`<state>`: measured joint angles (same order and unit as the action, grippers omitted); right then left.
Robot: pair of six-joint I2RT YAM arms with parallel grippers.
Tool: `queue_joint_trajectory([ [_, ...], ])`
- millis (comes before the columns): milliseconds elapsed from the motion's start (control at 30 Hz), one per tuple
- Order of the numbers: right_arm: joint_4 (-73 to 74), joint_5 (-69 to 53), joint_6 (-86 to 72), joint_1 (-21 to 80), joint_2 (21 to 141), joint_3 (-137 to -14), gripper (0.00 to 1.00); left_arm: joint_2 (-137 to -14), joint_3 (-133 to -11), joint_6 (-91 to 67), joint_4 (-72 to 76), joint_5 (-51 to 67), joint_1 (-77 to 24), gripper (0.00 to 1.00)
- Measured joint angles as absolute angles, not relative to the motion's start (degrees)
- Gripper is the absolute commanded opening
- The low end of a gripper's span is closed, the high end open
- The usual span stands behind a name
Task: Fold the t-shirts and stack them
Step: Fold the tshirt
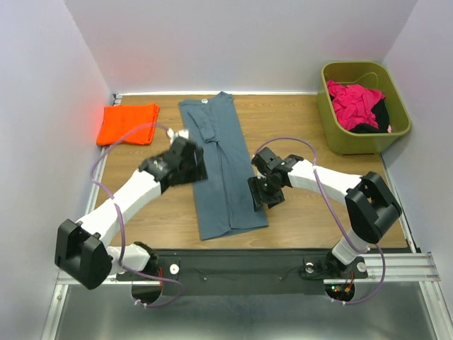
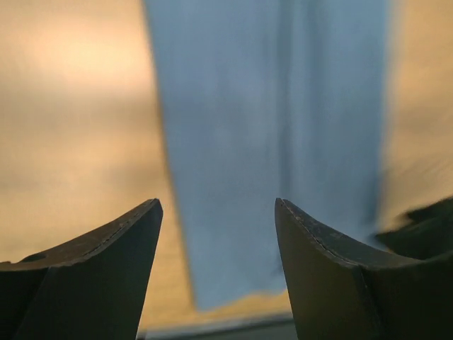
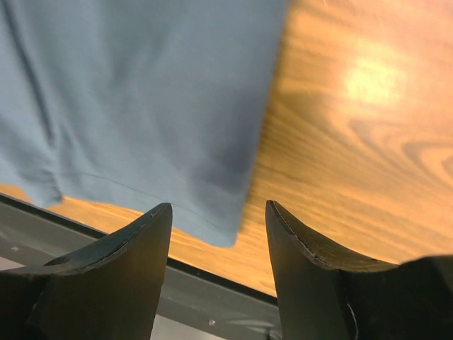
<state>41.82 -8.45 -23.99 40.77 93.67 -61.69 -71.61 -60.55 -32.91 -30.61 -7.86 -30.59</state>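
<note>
Shirts, two: grey shirt (image 1: 223,166) stretched long down the worktop (image 1: 297,120), orange shirt (image 1: 127,122) folded far-left. Left hand (image 2: 216,200) and right hand (image 3: 219,204) both spread, at its long edges.

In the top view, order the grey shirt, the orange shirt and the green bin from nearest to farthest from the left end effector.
From the left end effector:
1. Grey shirt, centre, beside it.
2. Orange shirt, far left.
3. Green bin, far right.

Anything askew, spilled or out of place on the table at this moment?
Nothing spilled or damaged. The blue-grey t-shirt lies as a long strip, slightly askew: its near end sits further right than its far end. The orange t-shirt is folded at the far left. The left hand and right hand are open, holding nothing.
</note>
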Motion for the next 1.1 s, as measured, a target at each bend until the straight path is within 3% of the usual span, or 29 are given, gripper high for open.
queue_joint_trajectory([
  [233, 42.09, -8.29, -25.8, 40.77, 91.37, -58.63, 0.6, -63.99, -41.76, -41.78, -39.44, -2.74, -37.01, 0.7],
  [367, 42.0, -7.97, -26.09, 40.77, 91.11, -58.63, 0.6, -61.84, -41.08, -44.1, -40.36, -1.72, -39.7, 0.67],
  [567, 41.95, -7.92, -26.83, 40.77, 91.11, -58.63, 0.6, -69.12, -40.99, -45.65, -40.45, -1.65, -44.05, 0.57],
  [1100, 41.32, -7.57, -30.94, 40.77, 89.14, -52.12, 0.59, -76.01, -38.87, -48.16, -36.91, -0.08, -49.19, 0.51],
])
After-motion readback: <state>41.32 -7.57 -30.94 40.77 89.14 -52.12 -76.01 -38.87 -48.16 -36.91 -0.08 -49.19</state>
